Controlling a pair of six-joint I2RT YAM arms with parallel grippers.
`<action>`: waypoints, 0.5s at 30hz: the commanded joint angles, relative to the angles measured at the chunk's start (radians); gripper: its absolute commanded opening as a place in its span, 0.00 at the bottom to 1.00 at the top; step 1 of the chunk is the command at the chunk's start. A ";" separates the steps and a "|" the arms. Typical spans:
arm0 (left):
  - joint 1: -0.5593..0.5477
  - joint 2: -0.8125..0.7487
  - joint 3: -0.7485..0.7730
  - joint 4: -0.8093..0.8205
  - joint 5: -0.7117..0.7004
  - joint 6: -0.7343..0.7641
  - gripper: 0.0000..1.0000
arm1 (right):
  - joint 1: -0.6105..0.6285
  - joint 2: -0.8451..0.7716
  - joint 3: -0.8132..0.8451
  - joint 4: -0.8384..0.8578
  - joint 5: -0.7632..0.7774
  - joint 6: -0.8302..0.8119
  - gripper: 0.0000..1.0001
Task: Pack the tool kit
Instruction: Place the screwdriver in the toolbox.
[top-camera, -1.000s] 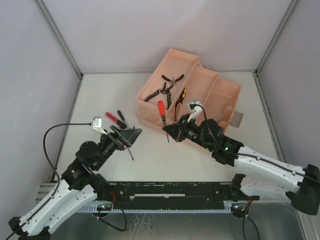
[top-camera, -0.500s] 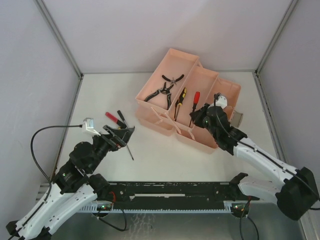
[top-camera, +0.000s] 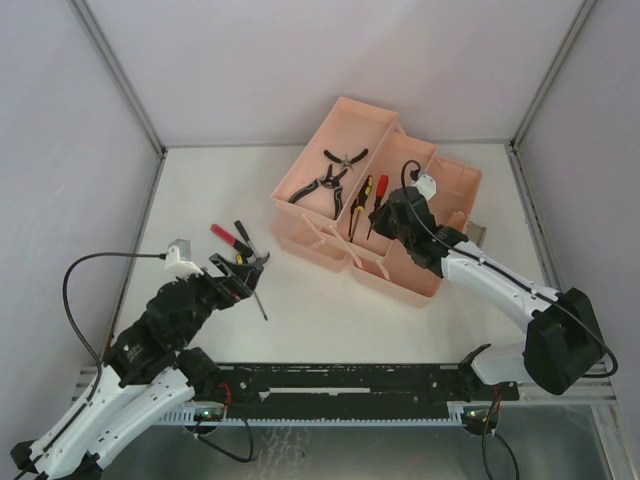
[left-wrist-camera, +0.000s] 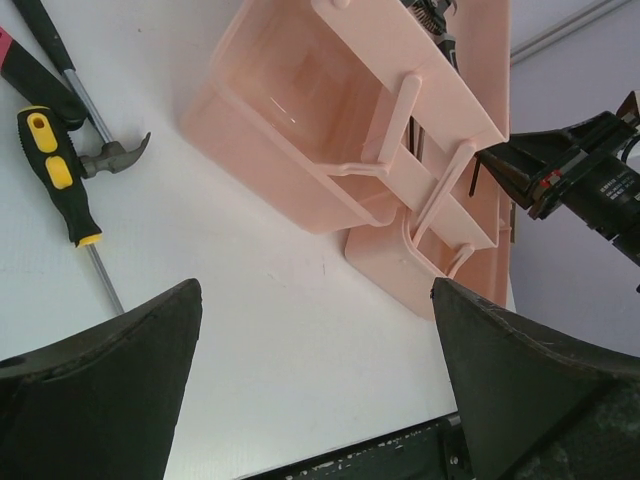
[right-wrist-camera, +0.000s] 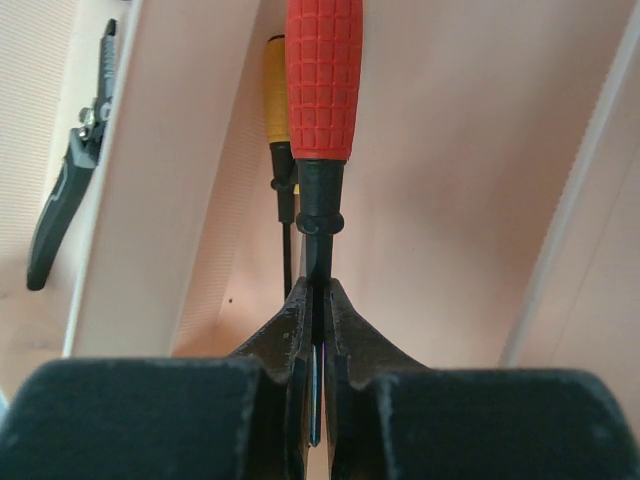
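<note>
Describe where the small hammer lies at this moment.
Left wrist view, upper left: the hammer lies on the table, its head beside the yellow-black screwdriver, left of the pink toolbox and outside it.

A bare strip of white bench (top-camera: 340, 315) lies open between the toolbox (top-camera: 400, 275) and the arm bases. Above it the left pincer (left-wrist-camera: 315, 290) is spread wide. Straight ahead, passage is blocked by the toolbox's near wall and by two handle loops (left-wrist-camera: 425, 170) standing out from it. To the left, a loose yellow-black screwdriver (left-wrist-camera: 55, 165) and a hammer (left-wrist-camera: 112, 158) are laid close together on the bench. The narrow middle tray is taken up by the right pincer (right-wrist-camera: 315, 300), clamped on a red screwdriver (right-wrist-camera: 322, 80), with a yellow-handled screwdriver (right-wrist-camera: 277, 110) just beside it. The right arm (top-camera: 490, 280) is stretched over the toolbox's right side. Pliers (top-camera: 335, 172) are spread across the left tray.
</note>
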 joint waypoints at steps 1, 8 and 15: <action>-0.005 0.008 0.062 -0.009 -0.023 0.023 1.00 | -0.018 0.026 0.042 0.018 0.014 0.019 0.00; -0.005 -0.003 0.063 -0.034 -0.035 0.016 1.00 | -0.046 0.088 0.069 0.034 -0.106 0.010 0.00; -0.005 -0.011 0.055 -0.043 -0.038 0.005 1.00 | -0.061 0.113 0.087 0.042 -0.172 0.016 0.10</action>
